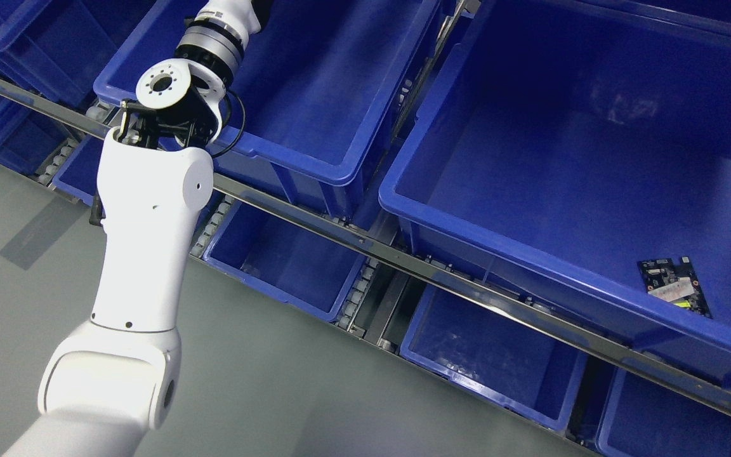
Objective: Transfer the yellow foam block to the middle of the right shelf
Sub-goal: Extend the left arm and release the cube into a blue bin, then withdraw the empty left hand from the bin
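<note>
The left arm reached into a blue bin; its fingers were hidden, state unknowable. No foam block showed; presumably light, squashy, best gripped across its sides.

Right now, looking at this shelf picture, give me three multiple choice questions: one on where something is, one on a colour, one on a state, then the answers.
1. Where does the circuit board lie?
A. on the floor
B. in the large right bin
C. in a bottom-row bin

2. What colour are the bins?
A. blue
B. green
C. red

3. How is the left arm posed?
A. hanging at the robot's side
B. resting on the floor
C. raised, reaching up into the middle bin

Answers: B, the board sits in that bin's near right corner; A, every bin is blue; C, the forearm leaves the top edge over that bin, hand out of view.
</note>
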Available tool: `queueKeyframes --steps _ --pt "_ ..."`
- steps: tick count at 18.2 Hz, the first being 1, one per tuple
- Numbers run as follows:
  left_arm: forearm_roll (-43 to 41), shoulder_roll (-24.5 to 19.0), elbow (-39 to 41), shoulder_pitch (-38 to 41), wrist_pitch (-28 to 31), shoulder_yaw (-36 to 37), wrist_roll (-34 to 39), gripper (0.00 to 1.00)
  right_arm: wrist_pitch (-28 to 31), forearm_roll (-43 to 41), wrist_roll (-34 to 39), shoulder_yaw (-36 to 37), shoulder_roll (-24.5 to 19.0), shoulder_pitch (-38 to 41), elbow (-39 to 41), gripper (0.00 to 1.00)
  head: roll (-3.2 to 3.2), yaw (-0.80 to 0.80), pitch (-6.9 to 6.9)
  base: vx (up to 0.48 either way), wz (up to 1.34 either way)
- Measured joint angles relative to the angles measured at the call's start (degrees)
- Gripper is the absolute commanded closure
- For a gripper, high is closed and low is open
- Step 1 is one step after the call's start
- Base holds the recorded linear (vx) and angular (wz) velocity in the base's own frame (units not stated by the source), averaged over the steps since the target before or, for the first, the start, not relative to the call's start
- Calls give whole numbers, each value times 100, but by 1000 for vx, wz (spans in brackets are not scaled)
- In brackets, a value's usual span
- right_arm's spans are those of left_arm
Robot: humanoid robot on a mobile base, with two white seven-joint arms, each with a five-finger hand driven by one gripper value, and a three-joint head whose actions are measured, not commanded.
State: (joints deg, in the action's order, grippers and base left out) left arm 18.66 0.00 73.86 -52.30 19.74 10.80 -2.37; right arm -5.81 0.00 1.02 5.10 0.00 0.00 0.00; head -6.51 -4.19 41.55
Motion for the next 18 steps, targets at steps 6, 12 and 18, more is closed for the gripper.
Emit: queueKeyframes --steps 6,12,18 --pt "-89 0 9 -171 140 -41 5 0 23 0 0 0 0 0 0 0 0 0 0 0 0" --pt "-111 0 736 509 -100 -469 -411 0 29 0 0 0 0 -1 0 0 0 0 1 0 0" --pt "-116 0 1440 1398 -890 -1026 -1176 0 30 0 0 0 0 0 0 0 0 0 1 0 0"
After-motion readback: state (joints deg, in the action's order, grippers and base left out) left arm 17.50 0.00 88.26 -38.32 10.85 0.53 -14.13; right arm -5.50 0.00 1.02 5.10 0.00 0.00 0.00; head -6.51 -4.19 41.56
